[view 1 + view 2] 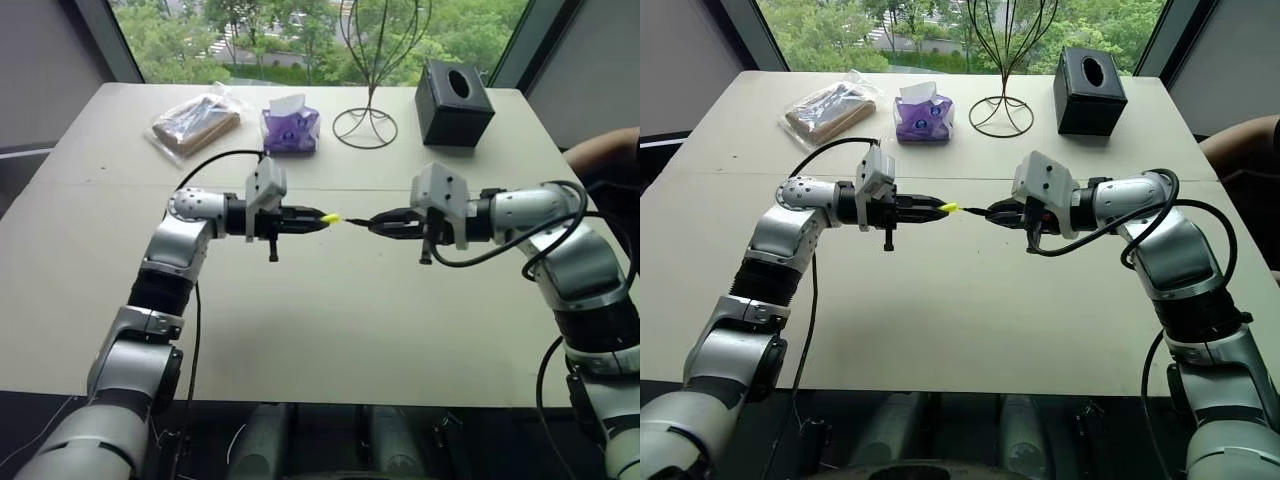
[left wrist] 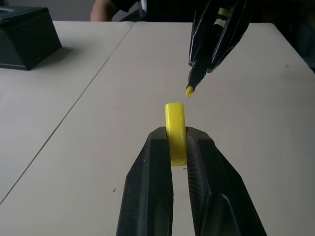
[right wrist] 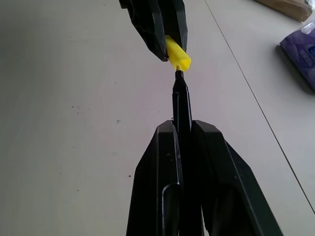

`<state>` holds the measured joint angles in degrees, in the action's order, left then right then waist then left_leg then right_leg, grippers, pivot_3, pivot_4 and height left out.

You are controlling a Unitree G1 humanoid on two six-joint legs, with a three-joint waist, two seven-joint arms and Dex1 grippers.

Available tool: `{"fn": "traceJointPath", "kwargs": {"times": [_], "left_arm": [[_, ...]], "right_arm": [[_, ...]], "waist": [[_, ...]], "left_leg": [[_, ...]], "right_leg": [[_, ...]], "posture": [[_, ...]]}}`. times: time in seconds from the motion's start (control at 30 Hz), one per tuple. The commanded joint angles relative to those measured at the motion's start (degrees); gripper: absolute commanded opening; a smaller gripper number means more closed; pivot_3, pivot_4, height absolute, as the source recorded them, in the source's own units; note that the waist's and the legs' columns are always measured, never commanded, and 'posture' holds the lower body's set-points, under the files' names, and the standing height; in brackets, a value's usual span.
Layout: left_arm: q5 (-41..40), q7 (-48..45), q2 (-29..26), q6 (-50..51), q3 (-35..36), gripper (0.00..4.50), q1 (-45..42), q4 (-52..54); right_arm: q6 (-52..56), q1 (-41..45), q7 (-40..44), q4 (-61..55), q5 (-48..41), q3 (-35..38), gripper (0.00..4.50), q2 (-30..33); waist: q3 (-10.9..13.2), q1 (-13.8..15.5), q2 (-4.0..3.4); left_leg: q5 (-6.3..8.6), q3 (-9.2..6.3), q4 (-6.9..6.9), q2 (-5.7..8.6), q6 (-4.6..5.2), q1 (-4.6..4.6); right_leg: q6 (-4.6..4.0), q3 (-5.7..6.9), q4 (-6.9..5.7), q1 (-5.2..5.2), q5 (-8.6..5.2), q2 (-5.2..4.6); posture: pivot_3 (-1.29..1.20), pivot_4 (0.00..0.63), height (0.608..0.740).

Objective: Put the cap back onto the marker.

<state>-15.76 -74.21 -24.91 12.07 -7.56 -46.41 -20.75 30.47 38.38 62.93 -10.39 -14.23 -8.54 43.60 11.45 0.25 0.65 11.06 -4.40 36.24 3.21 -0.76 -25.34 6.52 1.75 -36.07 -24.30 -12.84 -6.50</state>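
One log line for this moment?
left gripper: shut on cap | right gripper: shut on marker | tip at cap mouth, not seated

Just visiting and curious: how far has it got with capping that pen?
Done: the left tool grips the cap, the right tool grips the marker. In hand: the tip sits right at the cap's opening, above the table. Left: pushing the cap on.

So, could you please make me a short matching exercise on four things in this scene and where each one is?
Things:
1. cap
2. marker
3. black box
4. purple tissue pack

Places:
A. in the right pincer
B. far side of the table, right of the wire stand
C. in the left pincer
D. far side, left of the wire stand

Pairs: 1-C, 2-A, 3-B, 4-D
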Motion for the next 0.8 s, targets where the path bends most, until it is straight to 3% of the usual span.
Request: {"fn": "traceJointPath", "kwargs": {"times": [0.03,0.4,0.8], "left_arm": [[-2.16,-0.03,-0.18,1.35,1.12,0.05,0.40,3.88],[-2.01,1.47,1.86,1.55,0.46,0.05,0.48,4.74],[-1.29,0.78,0.42,-0.08,0.97,0.05,-0.91,1.87]], "right_arm": [[-1.19,0.68,-0.22,-0.25,-0.17,0.93,0.00,0.12],[-0.79,0.53,-0.30,-0.92,-0.58,0.41,0.00,-0.39],[-0.58,0.01,-0.55,-1.22,-0.78,0.79,0.00,0.01]], "waist": [[0.00,0.01,0.00],[0.00,0.02,0.00],[0.00,0.01,0.00]], "left_leg": [[0.00,0.00,0.00,0.00,0.00,0.00],[-0.01,0.00,0.01,0.00,-0.01,0.01],[-0.01,0.00,0.01,0.00,-0.01,0.01]], "right_leg": [[0.00,0.00,0.00,0.00,0.00,0.00],[0.00,-0.01,-0.02,0.00,0.00,0.00],[0.00,-0.01,-0.03,0.00,0.00,0.00]], "posture": [[0.00,0.150,0.740],[0.00,0.150,0.740],[0.00,0.150,0.740]]}}
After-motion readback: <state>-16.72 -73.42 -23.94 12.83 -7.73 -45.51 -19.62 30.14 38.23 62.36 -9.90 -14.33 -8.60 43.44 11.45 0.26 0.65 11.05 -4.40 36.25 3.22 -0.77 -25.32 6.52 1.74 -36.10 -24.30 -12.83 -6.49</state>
